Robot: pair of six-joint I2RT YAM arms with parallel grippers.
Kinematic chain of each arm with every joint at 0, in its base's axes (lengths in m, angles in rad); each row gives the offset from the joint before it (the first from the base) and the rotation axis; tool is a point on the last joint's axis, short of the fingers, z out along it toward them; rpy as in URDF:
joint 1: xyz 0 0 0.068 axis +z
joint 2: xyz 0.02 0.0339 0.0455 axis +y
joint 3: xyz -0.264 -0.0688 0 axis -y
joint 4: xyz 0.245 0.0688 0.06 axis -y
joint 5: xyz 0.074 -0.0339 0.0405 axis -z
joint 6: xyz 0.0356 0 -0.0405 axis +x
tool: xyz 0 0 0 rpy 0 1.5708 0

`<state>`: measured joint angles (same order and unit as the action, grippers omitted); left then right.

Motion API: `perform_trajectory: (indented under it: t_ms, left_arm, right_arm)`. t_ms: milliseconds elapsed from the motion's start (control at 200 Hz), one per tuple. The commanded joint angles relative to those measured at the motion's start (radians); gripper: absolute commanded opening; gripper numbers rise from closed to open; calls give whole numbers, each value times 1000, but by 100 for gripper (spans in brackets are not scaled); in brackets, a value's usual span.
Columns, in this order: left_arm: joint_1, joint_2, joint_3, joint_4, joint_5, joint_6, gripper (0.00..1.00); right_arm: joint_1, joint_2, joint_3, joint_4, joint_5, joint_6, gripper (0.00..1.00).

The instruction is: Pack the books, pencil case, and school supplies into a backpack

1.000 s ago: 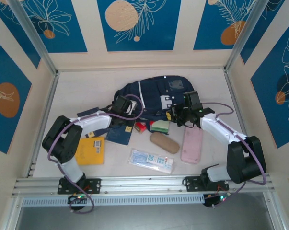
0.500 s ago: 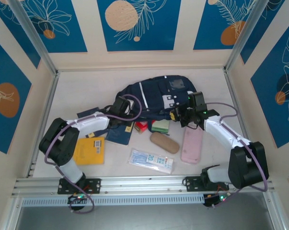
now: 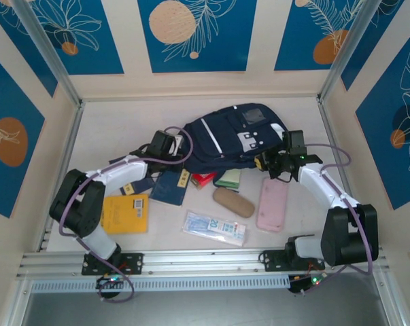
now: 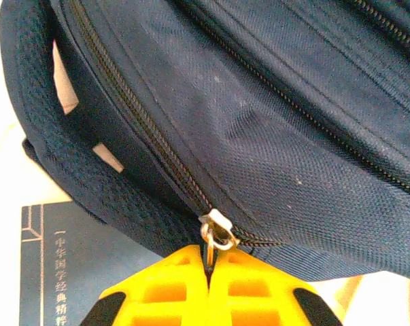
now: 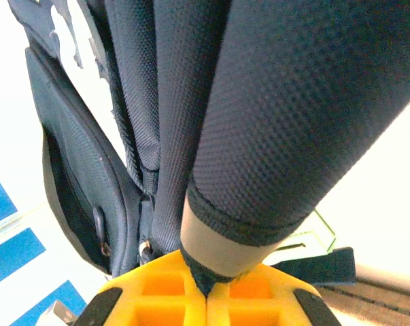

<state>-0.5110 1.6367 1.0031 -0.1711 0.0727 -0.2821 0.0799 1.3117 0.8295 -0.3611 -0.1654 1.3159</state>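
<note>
Left wrist view shows the left gripper (image 4: pixel 208 266) shut tight on the zipper pull (image 4: pixel 216 233) of the backpack (image 4: pixel 272 122), while the right gripper (image 5: pixel 206 284) pinches a strap (image 5: pixel 272 136), likely to steady the bag for unzipping.

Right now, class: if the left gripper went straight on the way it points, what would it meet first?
The backpack: the left gripper is shut on its zip pull, with navy fabric directly ahead.

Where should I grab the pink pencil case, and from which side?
Take the pencil case across its narrow width near the middle, probably coming straight down from above. It lies flat, its long axis running roughly near to far, so its long edges face left and right. Both edges look free, with the brown case lying apart on its left.
</note>
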Motion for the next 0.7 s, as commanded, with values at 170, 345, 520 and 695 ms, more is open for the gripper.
perform_trajectory:
  t_ms: [170,345,520,695]
  left_arm:
    - [-18,-55,20,-59,216,-27,0]
    - [-89,-115,12,-87,294,-26,0]
    - [-127,-171,29,-129,305,-39,0]
    - [-137,-215,41,-159,315,-57,0]
  right_arm:
    - [-21,70,197,-163,136,-221,62]
    - [33,47,233,-245,147,-248,60]
    - [95,-29,191,-228,41,-164,51]
    - [181,-63,179,-229,-60,-103,53]
